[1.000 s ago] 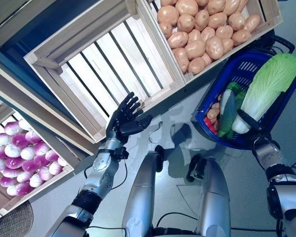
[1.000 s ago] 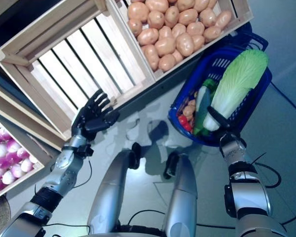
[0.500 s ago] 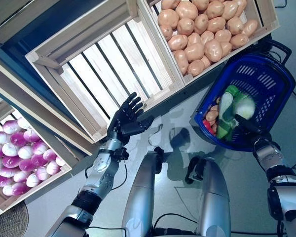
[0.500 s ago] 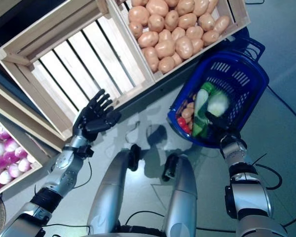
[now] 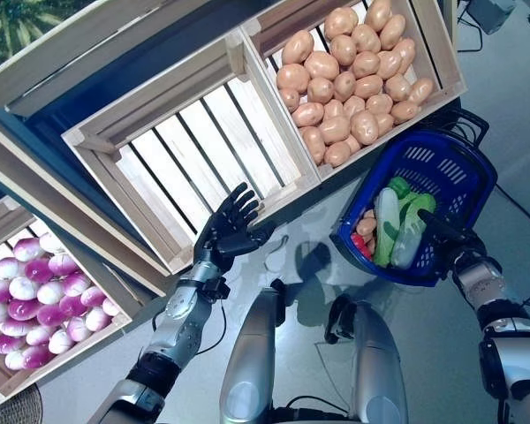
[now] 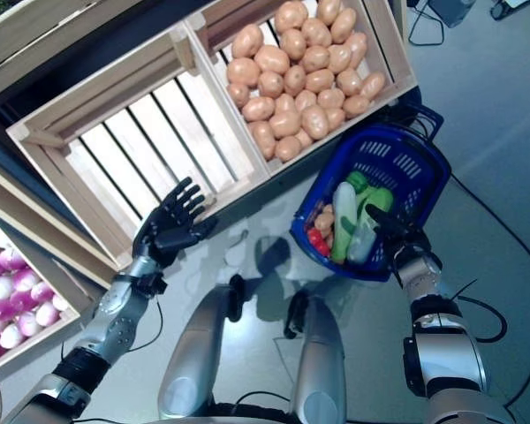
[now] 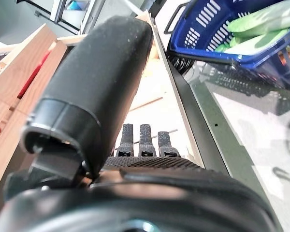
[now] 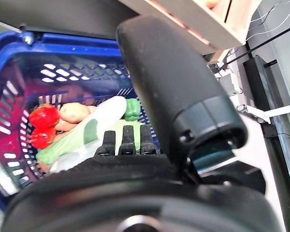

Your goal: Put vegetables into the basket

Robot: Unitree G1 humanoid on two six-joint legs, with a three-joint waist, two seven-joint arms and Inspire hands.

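Potatoes, tan and round (image 5: 353, 84), upper centre, look firm and graspable whole; left robot hand (image 5: 230, 231) open, right robot hand (image 5: 442, 237) apparently open over blue plastic basket (image 5: 464, 172).

- Basket (image 5: 466, 157) just ahead of the right robot hand (image 5: 443, 233): deep blue, slotted walls.
- Vegetables (image 5: 397, 226) inside: pale green, white, red.
- Potatoes (image 5: 349, 84): tan.
- Turnips (image 5: 31, 305) beside the left arm: purple and white.
- Crates (image 5: 194, 168): pale slatted wood.

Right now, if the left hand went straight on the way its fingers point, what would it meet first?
Most likely the front rim of the empty wooden crate: the open left hand points up at it from just below. How far off it is stays unclear.
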